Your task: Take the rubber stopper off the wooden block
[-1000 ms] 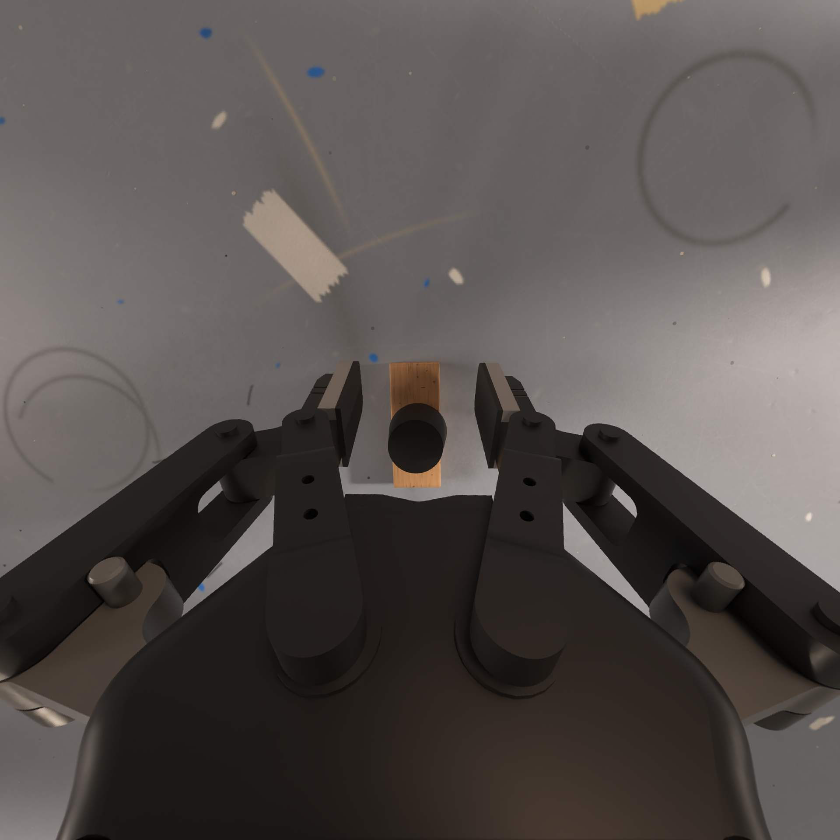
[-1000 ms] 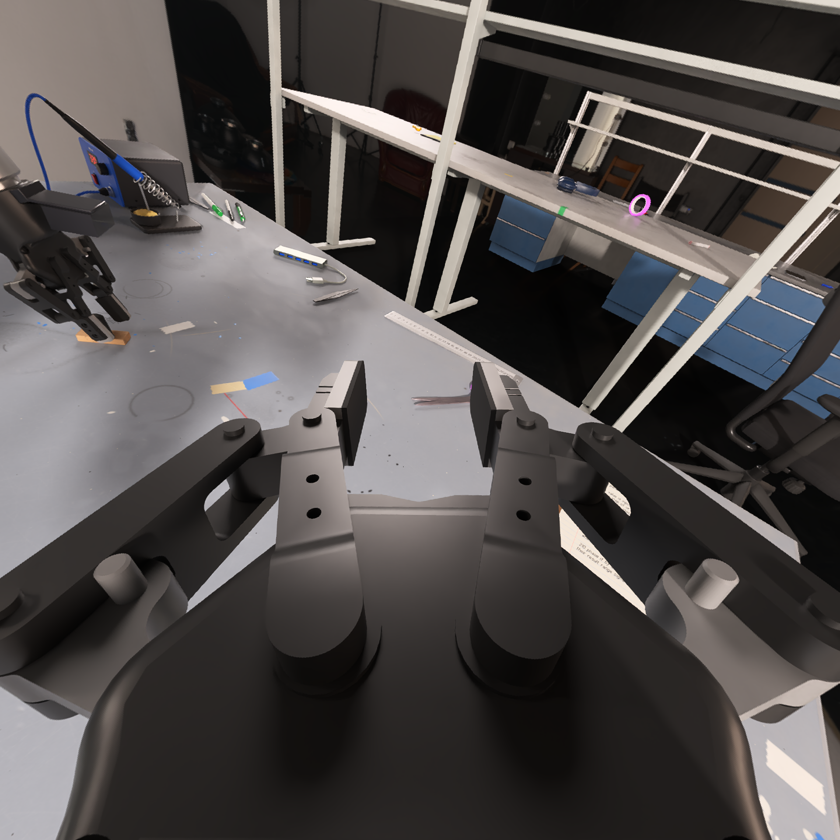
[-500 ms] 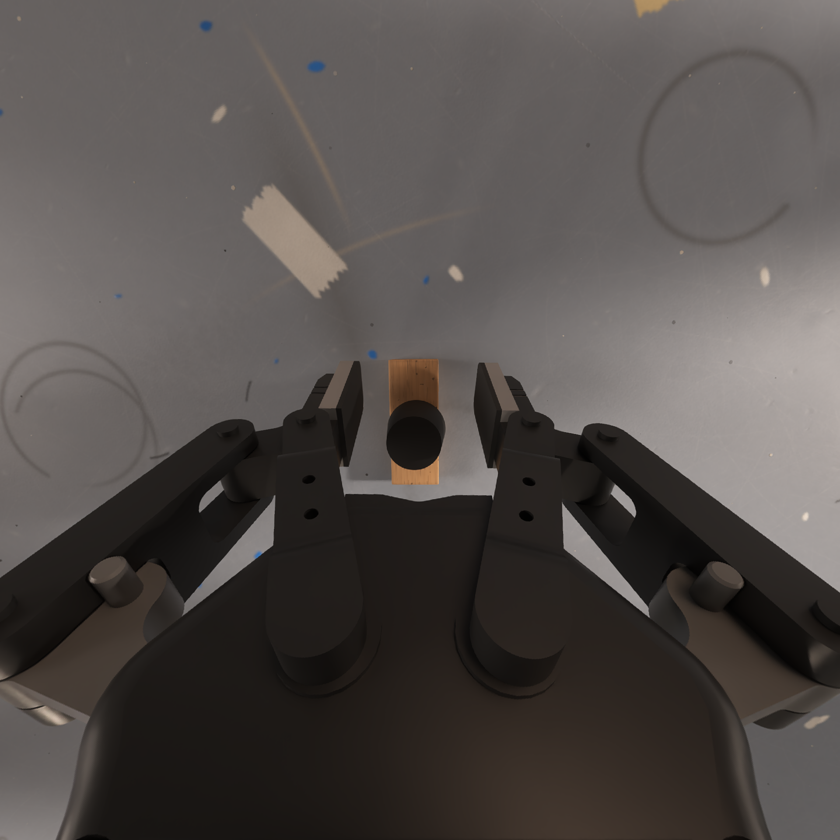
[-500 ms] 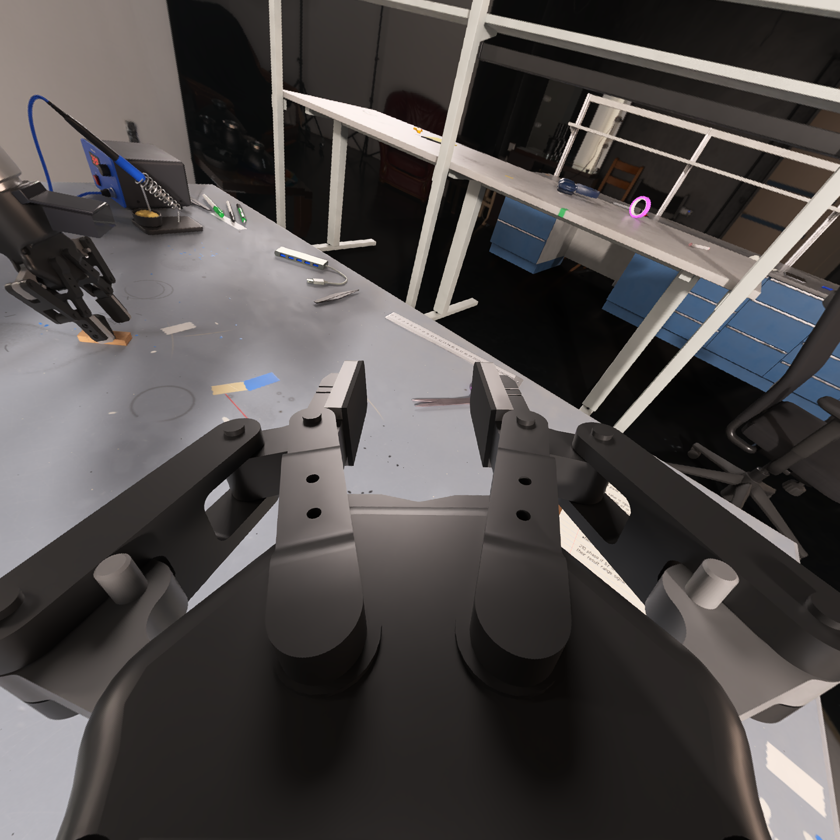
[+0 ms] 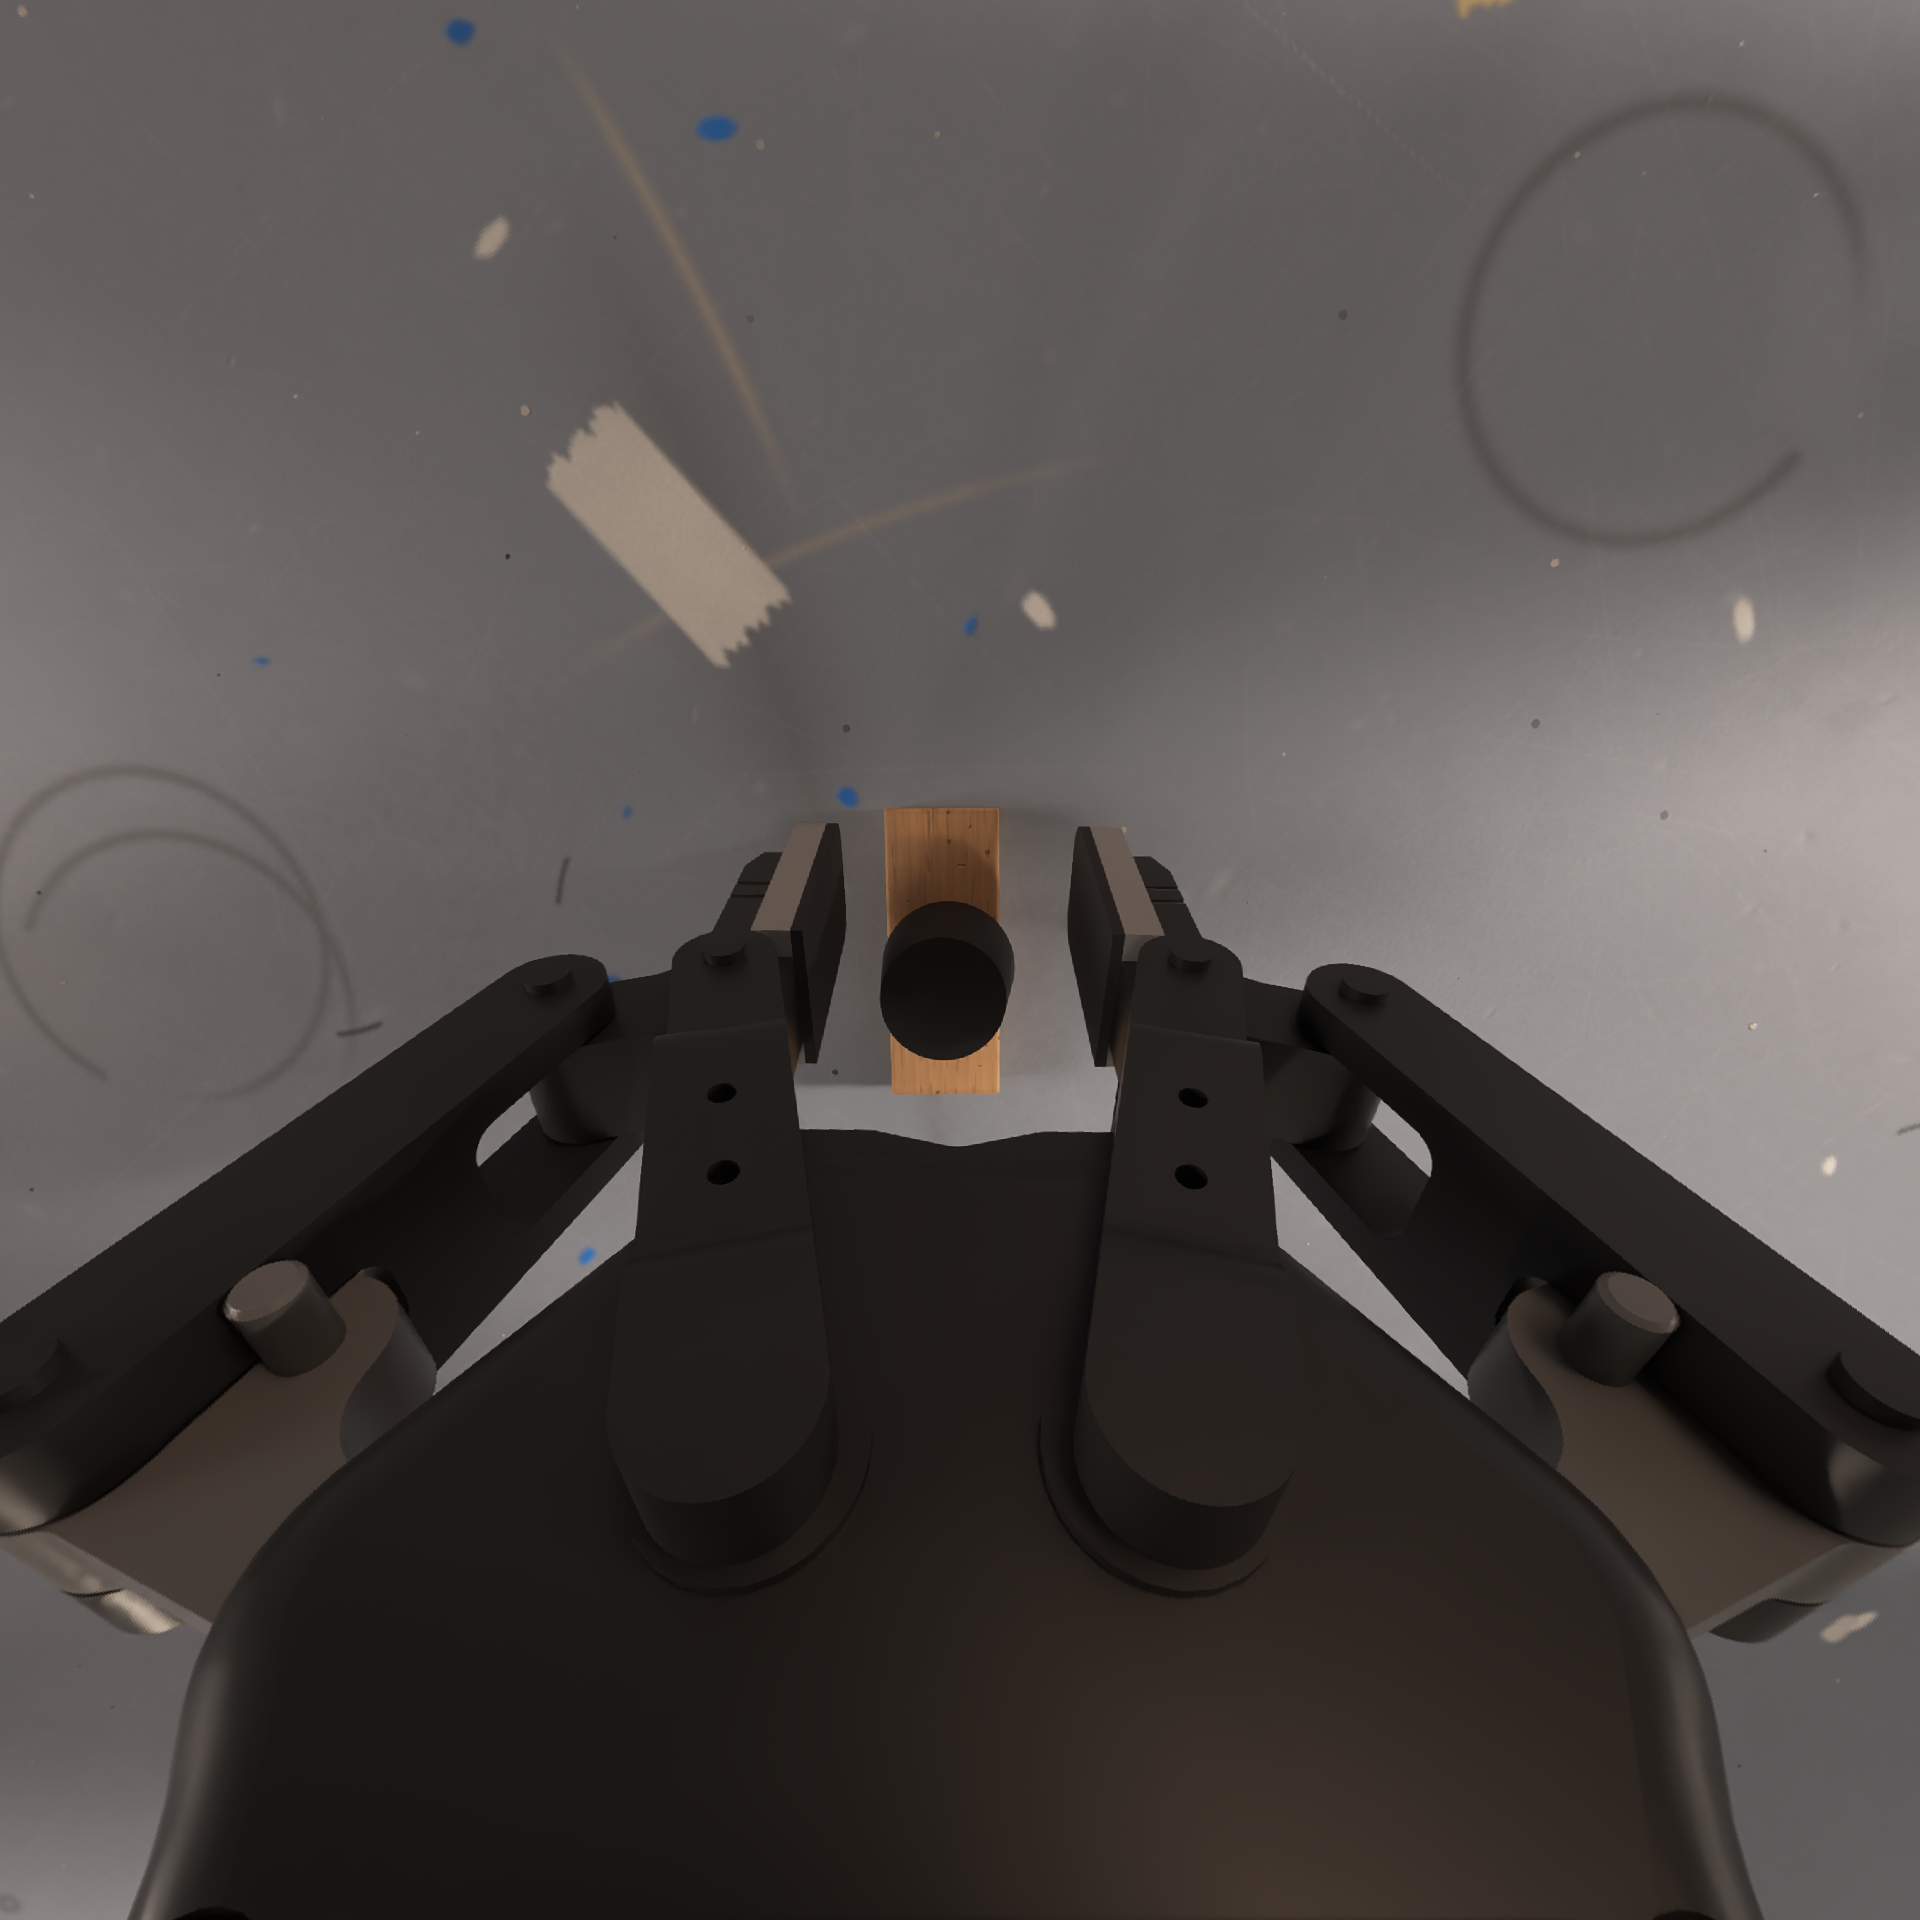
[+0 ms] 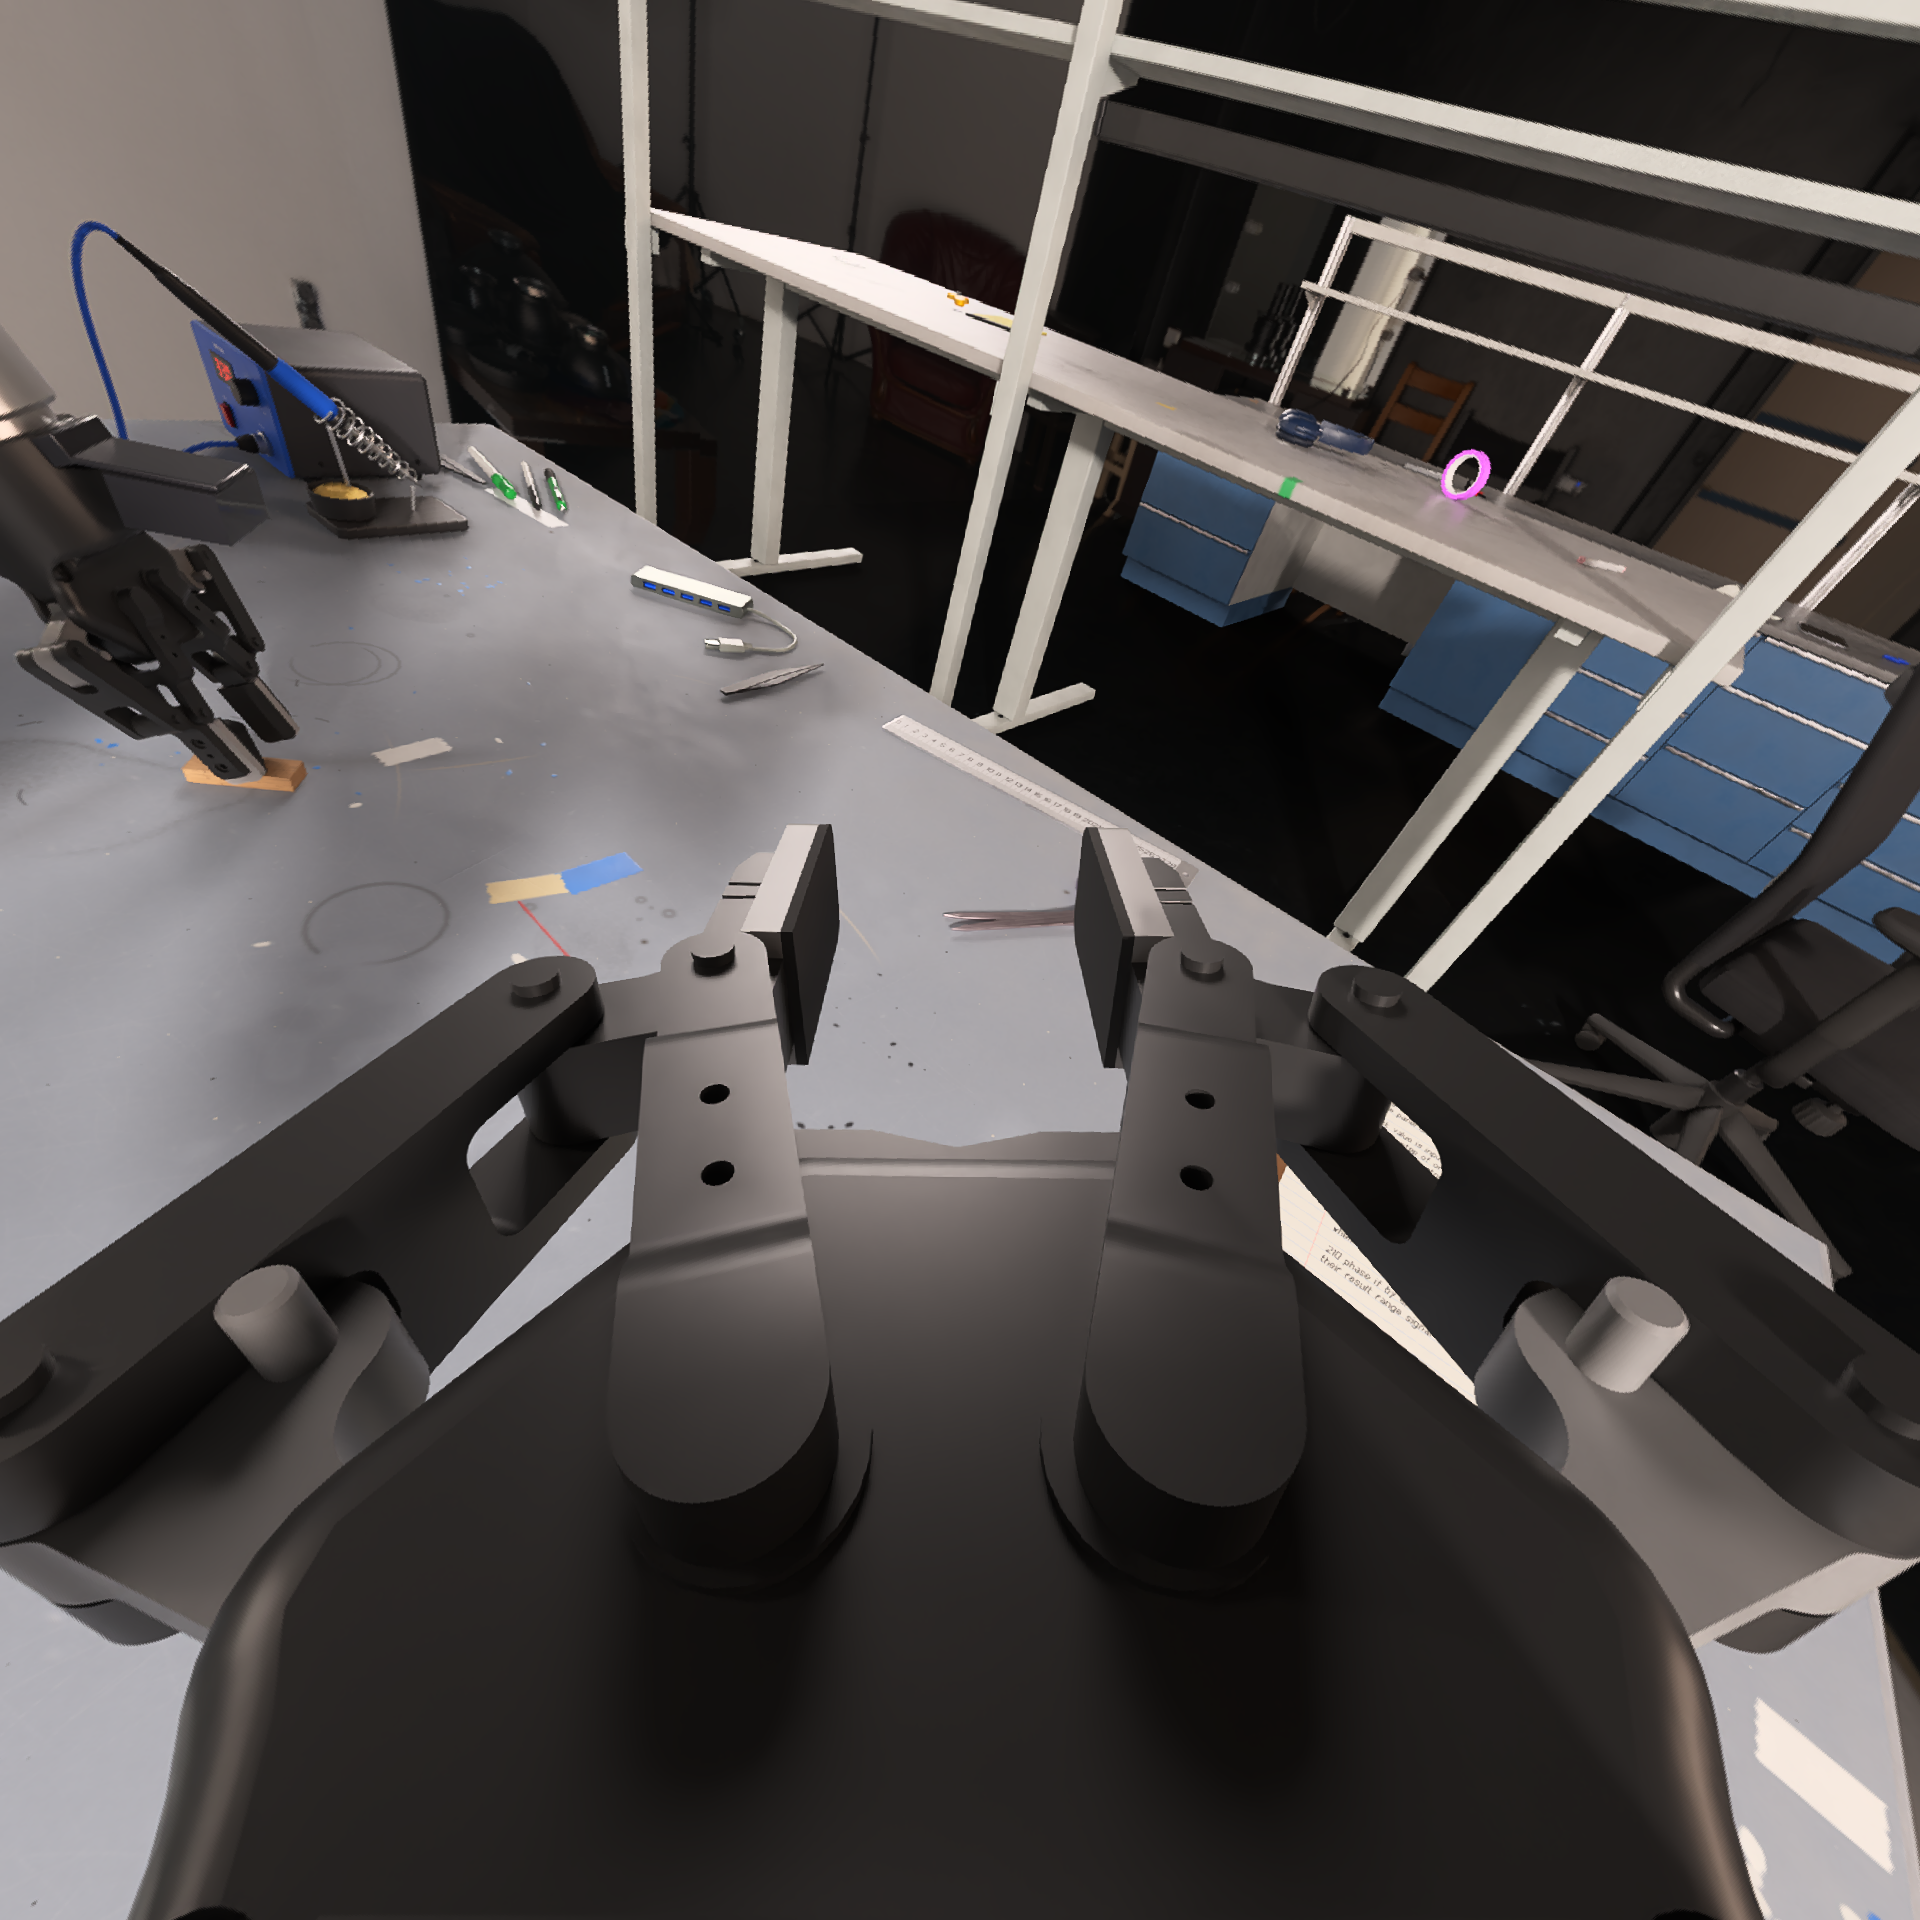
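In the left wrist view a black rubber stopper point(image 5: 945, 992) stands upright on a small wooden block point(image 5: 940, 857) that lies on the grey table. My left gripper point(image 5: 954, 940) is open, pointing down, with one finger on each side of the stopper and a gap to both. In the right wrist view the left gripper point(image 6: 223, 743) shows far off at the left, low over the wooden block point(image 6: 272, 776); the stopper is hidden there. My right gripper point(image 6: 956, 920) is open and empty above the table.
A strip of pale tape point(image 5: 665, 530) lies beyond the block. The right wrist view shows a soldering station point(image 6: 312, 400), a USB hub point(image 6: 691, 594), tweezers point(image 6: 769, 677), a ruler point(image 6: 997, 774), scissors point(image 6: 1008, 917) and the table's far edge, with shelving frames and an office chair point(image 6: 1787, 1029) beyond.
My left gripper's fingers have begun to close around the stopper, which sits slightly higher in the view. The right gripper has not moved.
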`<action>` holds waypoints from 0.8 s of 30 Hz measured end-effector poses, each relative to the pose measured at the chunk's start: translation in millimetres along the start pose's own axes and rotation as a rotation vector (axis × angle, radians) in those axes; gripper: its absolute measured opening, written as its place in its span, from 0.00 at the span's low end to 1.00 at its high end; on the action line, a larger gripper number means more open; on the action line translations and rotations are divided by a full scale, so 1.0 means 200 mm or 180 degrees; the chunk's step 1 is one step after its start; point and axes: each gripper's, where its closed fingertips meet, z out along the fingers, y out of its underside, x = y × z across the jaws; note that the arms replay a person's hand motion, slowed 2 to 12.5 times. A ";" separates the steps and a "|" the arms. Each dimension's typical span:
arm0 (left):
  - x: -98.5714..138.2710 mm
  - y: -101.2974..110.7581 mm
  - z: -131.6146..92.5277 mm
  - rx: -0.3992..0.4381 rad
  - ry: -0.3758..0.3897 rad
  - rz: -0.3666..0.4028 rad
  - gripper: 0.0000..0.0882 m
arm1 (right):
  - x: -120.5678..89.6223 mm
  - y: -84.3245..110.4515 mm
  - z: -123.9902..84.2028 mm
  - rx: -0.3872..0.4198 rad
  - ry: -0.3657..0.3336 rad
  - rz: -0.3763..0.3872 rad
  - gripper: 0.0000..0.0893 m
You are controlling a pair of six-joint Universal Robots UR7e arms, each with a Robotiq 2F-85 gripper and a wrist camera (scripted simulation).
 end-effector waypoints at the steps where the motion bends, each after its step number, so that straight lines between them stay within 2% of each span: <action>1: 0.00 0.00 0.00 -0.0003 0.0002 0.0000 0.44 | 0.00 0.00 0.00 0.0000 0.0000 0.0000 0.47; 9: 0.00 0.01 -0.01 -0.0011 0.0018 -0.0001 0.36 | 0.00 0.00 0.00 0.0000 0.0000 0.0000 0.47; 24: 0.00 0.01 -0.02 0.0010 0.0023 -0.0032 0.30 | 0.00 0.00 -0.01 0.0006 0.0004 0.0001 0.47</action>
